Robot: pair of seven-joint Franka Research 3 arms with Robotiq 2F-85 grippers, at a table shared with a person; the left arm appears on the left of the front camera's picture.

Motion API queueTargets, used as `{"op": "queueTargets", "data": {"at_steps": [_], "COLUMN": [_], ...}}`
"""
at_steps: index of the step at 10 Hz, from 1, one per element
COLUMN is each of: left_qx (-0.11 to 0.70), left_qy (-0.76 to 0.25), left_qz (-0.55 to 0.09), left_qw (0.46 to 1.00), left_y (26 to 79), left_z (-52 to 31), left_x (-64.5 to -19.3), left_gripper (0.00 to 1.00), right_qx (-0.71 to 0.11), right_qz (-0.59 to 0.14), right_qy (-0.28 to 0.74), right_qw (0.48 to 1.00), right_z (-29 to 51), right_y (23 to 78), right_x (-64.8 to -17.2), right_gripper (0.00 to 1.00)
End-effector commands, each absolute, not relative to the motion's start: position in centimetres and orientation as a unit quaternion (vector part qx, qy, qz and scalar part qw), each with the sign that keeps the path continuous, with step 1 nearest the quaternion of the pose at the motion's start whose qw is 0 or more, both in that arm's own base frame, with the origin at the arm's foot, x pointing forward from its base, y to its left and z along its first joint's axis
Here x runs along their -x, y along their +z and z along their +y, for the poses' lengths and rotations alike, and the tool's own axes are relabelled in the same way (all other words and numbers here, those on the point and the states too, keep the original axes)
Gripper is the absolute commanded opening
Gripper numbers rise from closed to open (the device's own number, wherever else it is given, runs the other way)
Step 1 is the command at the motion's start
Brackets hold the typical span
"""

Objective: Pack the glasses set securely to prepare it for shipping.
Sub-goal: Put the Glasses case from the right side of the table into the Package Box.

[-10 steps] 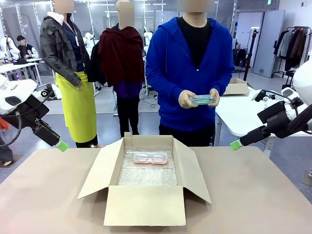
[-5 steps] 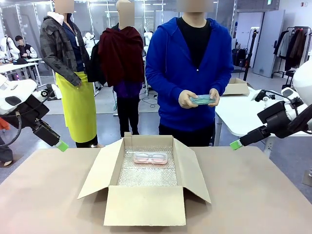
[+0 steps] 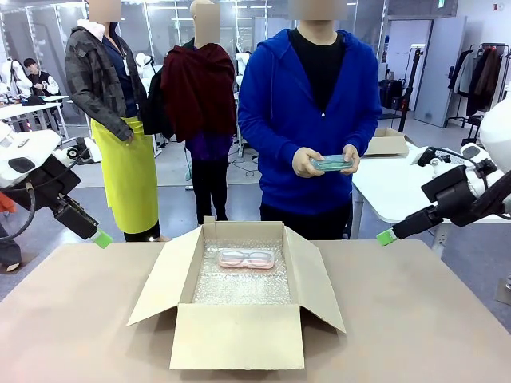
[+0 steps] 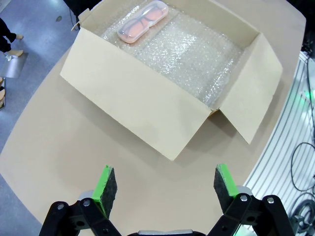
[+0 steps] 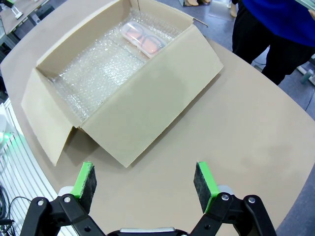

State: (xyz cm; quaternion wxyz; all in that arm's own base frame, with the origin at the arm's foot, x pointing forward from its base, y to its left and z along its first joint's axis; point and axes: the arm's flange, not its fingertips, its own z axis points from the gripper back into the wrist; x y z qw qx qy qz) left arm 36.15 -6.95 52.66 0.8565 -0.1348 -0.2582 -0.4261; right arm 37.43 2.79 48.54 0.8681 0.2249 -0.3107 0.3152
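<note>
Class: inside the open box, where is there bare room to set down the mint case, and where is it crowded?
The bubble wrap between the pink case and the near wall of the box is bare. The far end, by the pink case, is crowded. The table on both sides of the box is bare too.

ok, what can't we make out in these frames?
- Mint green case, front view: the person's hands cover its ends, and it is too small to tell what is inside.
- Floor of the box, both wrist views: the bubble wrap covers it.
- Near end of the bubble wrap, front view: the box's near wall blocks it.
</note>
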Motion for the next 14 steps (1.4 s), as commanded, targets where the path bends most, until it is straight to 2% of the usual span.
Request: {"op": "queueTargets", "data": {"at_steps": [1, 14], "left_qx": [0.146, 0.146], "left_qy": [-0.434, -0.434], "left_qz": [-0.261, -0.261], "left_qw": [0.85, 0.85], "left_y": [52.74, 52.74], "left_z": [-6.63, -6.63], "left_x": [-36.18, -36.18], "left_gripper": [1.0, 1.0], "right_qx": [-0.22, -0.22], "right_qz": [-0.313, -0.313], "right_qy": [0.314, 0.314], "right_qw": [0.869, 0.869], "right_z": [2.89, 2.89], "right_y": [48.49, 48.49], "right_x": [-37.31, -37.31], "right_gripper": [1.0, 1.0]}}
